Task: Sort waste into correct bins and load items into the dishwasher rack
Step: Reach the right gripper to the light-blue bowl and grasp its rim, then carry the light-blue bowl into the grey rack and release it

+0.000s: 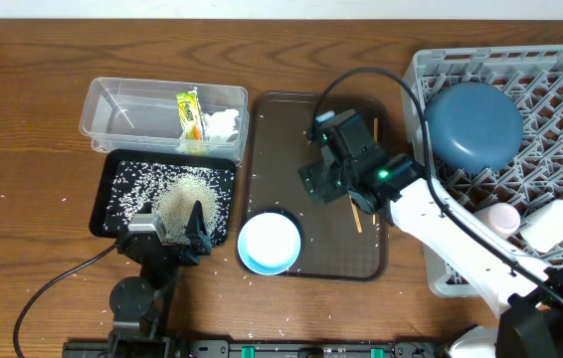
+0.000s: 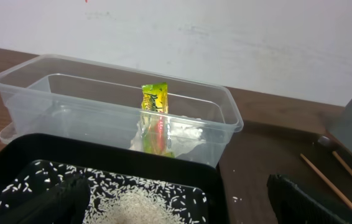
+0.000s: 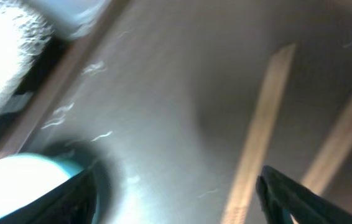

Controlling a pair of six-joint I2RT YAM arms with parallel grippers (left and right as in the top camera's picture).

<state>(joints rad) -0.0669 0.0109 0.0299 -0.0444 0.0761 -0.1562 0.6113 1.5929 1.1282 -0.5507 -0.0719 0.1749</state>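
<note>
The clear tub (image 1: 112, 104) holds the yellow-green wrapper (image 1: 190, 114) and white tissue (image 1: 224, 124); both show in the left wrist view, the wrapper (image 2: 154, 115) upright and the tissue (image 2: 187, 130) beside it. The black tray (image 1: 112, 214) holds a heap of rice (image 1: 177, 194). My left gripper (image 1: 172, 234) is open and empty over the tray's near edge (image 2: 179, 208). My right gripper (image 1: 326, 187) is open low over the brown tray, with the two chopsticks (image 1: 356, 214) (image 3: 263, 130) just to its right and the light-blue bowl (image 1: 269, 242) (image 3: 20, 186) to its left. The grey rack (image 1: 560, 80) holds the dark-blue bowl (image 1: 472, 126), pink cup (image 1: 503, 217) and white cup (image 1: 550, 224).
The brown serving tray (image 1: 311, 129) lies between the bins and the rack. Stray rice grains are scattered on the wooden table (image 1: 23, 119) near the black tray. The right wrist view is blurred. The right arm's cable arcs over the rack's left edge.
</note>
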